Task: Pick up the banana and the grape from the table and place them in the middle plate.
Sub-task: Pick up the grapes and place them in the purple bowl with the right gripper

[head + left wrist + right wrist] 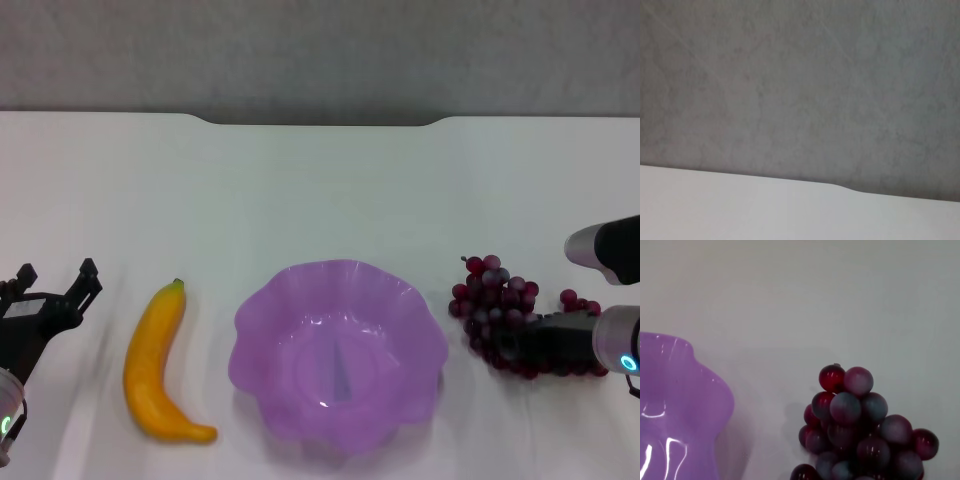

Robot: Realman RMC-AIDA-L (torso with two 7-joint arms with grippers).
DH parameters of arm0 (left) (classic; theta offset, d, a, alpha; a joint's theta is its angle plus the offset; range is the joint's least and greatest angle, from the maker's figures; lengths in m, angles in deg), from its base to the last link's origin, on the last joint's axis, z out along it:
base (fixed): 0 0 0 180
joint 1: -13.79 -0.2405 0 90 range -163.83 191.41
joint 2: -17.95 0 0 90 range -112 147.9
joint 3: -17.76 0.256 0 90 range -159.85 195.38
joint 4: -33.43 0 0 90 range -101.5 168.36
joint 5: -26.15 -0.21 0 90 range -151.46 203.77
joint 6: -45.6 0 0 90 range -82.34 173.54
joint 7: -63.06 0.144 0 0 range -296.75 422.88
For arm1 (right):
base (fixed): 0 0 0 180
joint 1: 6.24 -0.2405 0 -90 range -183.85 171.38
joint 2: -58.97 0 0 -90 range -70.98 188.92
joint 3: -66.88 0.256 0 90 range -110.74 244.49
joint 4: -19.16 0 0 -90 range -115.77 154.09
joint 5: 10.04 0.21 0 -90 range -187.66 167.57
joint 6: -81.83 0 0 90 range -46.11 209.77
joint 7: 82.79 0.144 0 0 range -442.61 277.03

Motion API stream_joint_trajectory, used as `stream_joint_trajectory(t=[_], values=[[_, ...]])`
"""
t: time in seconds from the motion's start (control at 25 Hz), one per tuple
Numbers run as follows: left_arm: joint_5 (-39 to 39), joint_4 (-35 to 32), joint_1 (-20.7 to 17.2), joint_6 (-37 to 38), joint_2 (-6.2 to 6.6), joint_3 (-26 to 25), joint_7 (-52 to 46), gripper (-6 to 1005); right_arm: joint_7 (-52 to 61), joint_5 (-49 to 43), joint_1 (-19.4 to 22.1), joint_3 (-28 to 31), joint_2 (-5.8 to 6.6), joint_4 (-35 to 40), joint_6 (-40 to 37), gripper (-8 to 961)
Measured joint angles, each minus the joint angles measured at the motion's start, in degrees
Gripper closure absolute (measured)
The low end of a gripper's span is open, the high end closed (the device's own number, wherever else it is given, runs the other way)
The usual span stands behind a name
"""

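Observation:
The banana (160,365) lies on the white table (320,190), left of the purple scalloped middle plate (338,355). The plate holds nothing. The grape bunch (497,300) lies on the table right of the plate. My right gripper (525,345) comes in from the right and sits low on the near side of the bunch, its dark body overlapping the grapes. The right wrist view shows the grapes (860,430) close up, with the plate's rim (680,410) beside them. My left gripper (57,278) is open and empty, left of the banana near the table's left side.
The table's far edge has a notch (320,122) against a grey wall. The left wrist view shows only the tabletop (740,210) and that wall (800,80).

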Motion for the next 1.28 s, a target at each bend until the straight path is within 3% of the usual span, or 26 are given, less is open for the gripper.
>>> stream_joint_trajectory(t=[0.6, 1.28], values=[[0.00, 0.00, 0.01, 0.00, 0.00, 0.00, 0.00, 154, -0.05, 0.00, 0.00, -0.37, 0.00, -0.09, -0.38, 518], [0.13, 0.00, 0.01, -0.06, 0.00, 0.00, 0.00, 154, -0.05, 0.00, 0.14, -1.00, 0.00, -0.37, -1.46, 572]])
